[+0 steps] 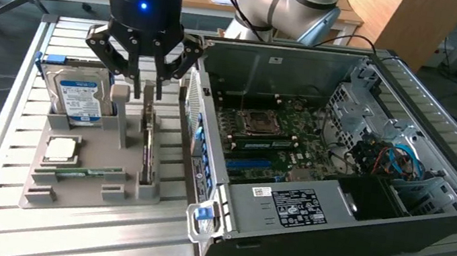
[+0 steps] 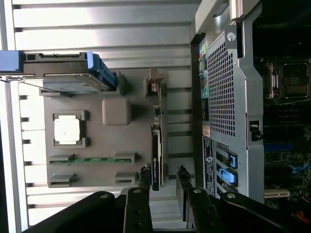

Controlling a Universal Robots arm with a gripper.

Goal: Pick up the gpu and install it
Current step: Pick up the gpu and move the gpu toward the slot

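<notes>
Hovering with end effector (image 1: 146, 85) (image 2: 163, 175) fingers apart, gripping nothing. Lined up over the gpu (image 1: 147, 143) (image 2: 156, 155), stood on edge in the grey holder (image 1: 73, 196) (image 2: 97, 141) just beneath, in line with the gap between the fingers. Likely light, stiff, fragile: best pinched across the flat faces near the upper edge, clear of fan and connector.

The slatted table (image 1: 2, 155) and the open computer case (image 1: 329, 245) are viewed by the exterior camera obliquely from above and some way off, so the case's interior is seen into. The grey parts holder (image 2: 97, 141) beside the case is viewed by the wrist camera straight down from close above. Shared by both views are the holder, its hard drive (image 2: 73, 80), the upright gpu (image 2: 155, 160) and the case's perforated rear wall.
</notes>
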